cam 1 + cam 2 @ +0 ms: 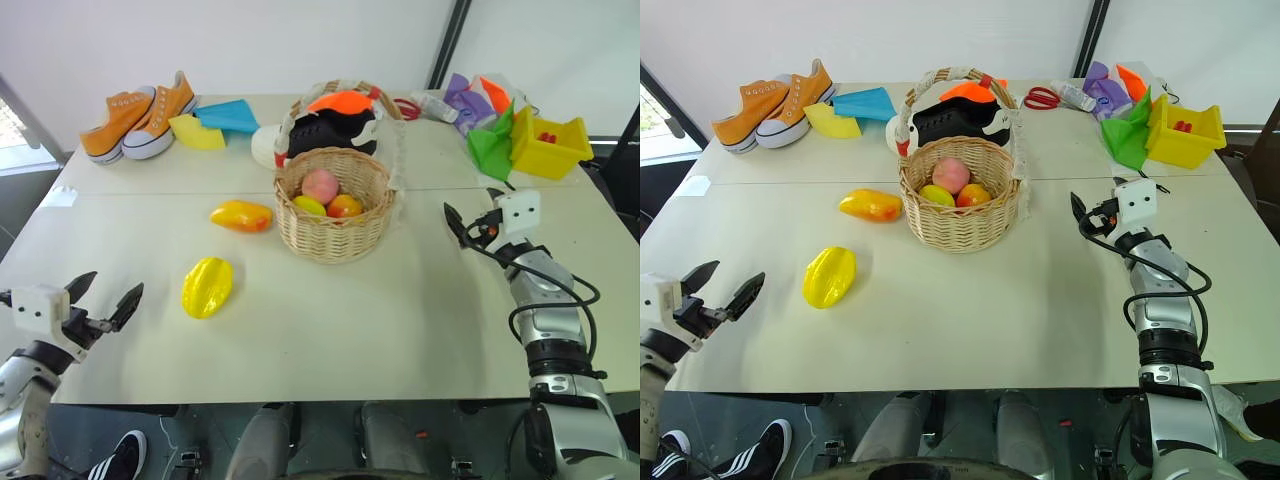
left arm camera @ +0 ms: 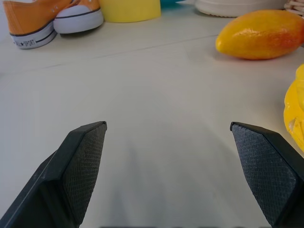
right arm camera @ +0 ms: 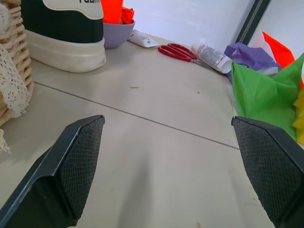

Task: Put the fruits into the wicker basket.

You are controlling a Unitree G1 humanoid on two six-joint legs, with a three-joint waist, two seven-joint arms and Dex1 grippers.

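Left hand [image 1: 105,300] released, starfruit [image 1: 207,286] just ahead to its inner side — its glossy ridged skin may slip from the fingers, rolling along the tabletop [image 1: 330,320] away from the wicker basket [image 1: 333,215].

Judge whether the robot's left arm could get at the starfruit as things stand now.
Probably yes. The left gripper is open and the starfruit lies beside it on the bare table, with nothing between them; the mango and wicker basket sit farther off.

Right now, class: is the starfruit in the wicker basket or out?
Out. The starfruit lies on the table, apart from the wicker basket.
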